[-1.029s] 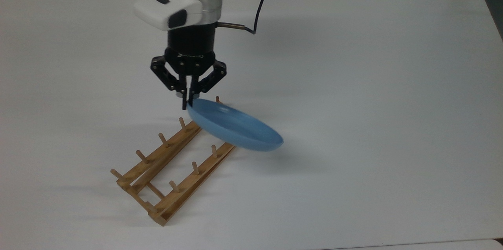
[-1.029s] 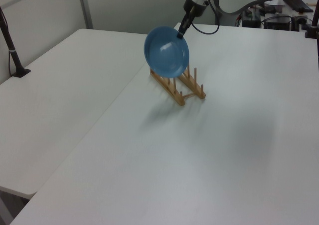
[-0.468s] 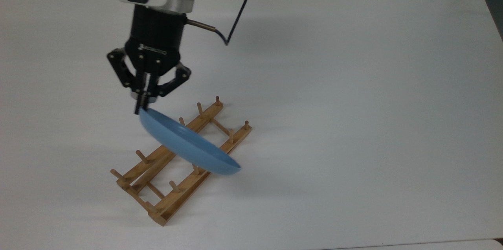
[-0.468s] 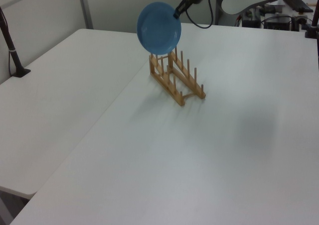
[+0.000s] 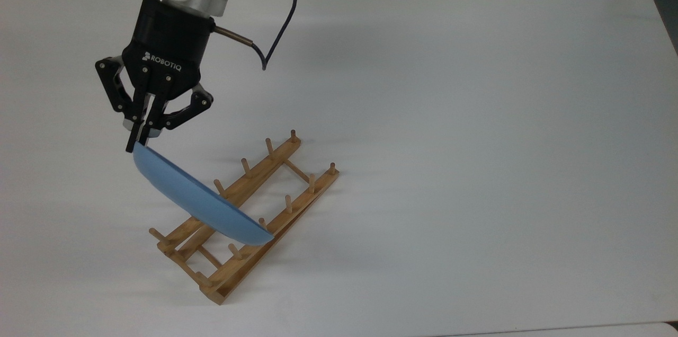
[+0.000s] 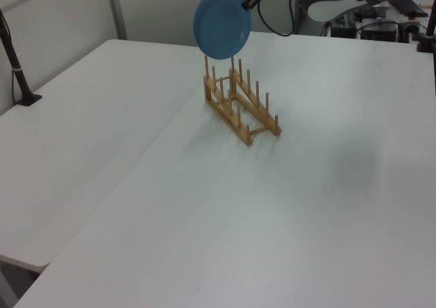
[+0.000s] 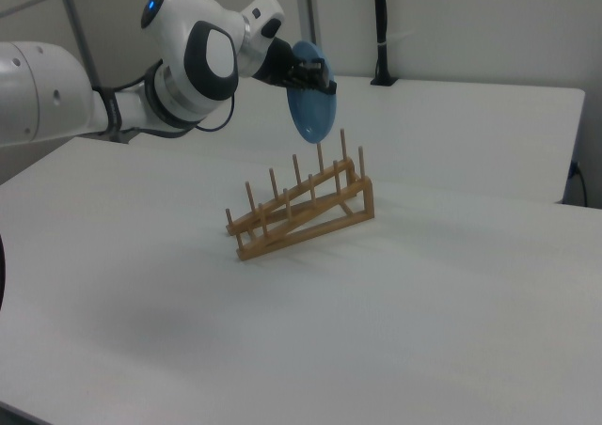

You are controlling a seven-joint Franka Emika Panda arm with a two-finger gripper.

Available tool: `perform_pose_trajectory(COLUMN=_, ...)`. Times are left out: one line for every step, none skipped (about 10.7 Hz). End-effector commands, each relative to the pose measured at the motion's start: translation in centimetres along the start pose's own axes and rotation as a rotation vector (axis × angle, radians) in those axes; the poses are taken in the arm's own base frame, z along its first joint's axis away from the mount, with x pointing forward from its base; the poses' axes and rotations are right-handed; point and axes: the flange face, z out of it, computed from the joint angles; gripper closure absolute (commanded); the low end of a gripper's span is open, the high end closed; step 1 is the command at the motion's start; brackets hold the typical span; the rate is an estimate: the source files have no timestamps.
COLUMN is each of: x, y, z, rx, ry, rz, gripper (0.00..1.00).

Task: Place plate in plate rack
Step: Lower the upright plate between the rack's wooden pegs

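Holding the plate (image 5: 196, 199) by its upper rim, the end effector (image 5: 139, 141) has its two fingers closed on the thin edge, with almost no gap between them. In the top view it is at the left, and the plate hangs from it down and to the top view's right, tilted on edge. The rack (image 5: 249, 220) stands on the white desk (image 5: 476, 114) below and to the right of the end effector in this view.

In the left view the plate (image 6: 222, 23) is clearly in the air, above the far end of the rack (image 6: 240, 107), and it touches no peg. The right view agrees: the plate (image 7: 311, 113) is nearly upright, beside the end effector (image 7: 323, 79), and it is over the tall end of the rack (image 7: 301, 209).

I judge the task about half done. The plate is picked up and brought over the rack. What is left is to line its lower edge with a gap between two pairs of pegs, lower it until the rails carry it, and then open the fingers.
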Motion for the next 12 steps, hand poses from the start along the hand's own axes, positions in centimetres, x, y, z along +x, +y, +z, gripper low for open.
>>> perform_pose_trajectory(x=-1.4, y=-0.8, z=1.7, rx=-0.027, ry=0.024, rz=-0.077, gripper=1.00)
perform_pose_trajectory(x=-2.0, y=-1.1, z=2.0, rx=-0.034, ry=0.019, rz=-0.109, gripper=1.00)
perform_pose_trajectory(x=-2.8, y=-1.5, z=2.5, rx=-0.039, ry=0.012, rz=-0.141, gripper=1.00)
perform_pose_trajectory(x=-3.3, y=-1.7, z=2.8, rx=-0.040, ry=0.006, rz=-0.157, gripper=1.00)
perform_pose_trajectory(x=-3.7, y=-2.0, z=3.0, rx=-0.039, ry=-0.003, rz=-0.167, gripper=1.00)
perform_pose_trajectory(x=-4.0, y=-2.1, z=3.2, rx=-0.042, ry=-0.005, rz=-0.180, gripper=1.00)
perform_pose_trajectory(x=-4.8, y=-2.3, z=3.5, rx=-0.042, ry=-0.019, rz=-0.197, gripper=1.00)
perform_pose_trajectory(x=-5.4, y=-2.5, z=3.8, rx=-0.046, ry=-0.028, rz=-0.222, gripper=1.00)
perform_pose_trajectory(x=-5.7, y=-2.7, z=4.0, rx=-0.047, ry=-0.033, rz=-0.232, gripper=1.00)
perform_pose_trajectory(x=-5.9, y=-2.7, z=4.0, rx=-0.046, ry=-0.036, rz=-0.234, gripper=1.00)
perform_pose_trajectory(x=-6.4, y=-2.8, z=4.2, rx=-0.047, ry=-0.044, rz=-0.246, gripper=1.00)
perform_pose_trajectory(x=-6.9, y=-3.1, z=4.4, rx=-0.046, ry=-0.052, rz=-0.262, gripper=1.00)
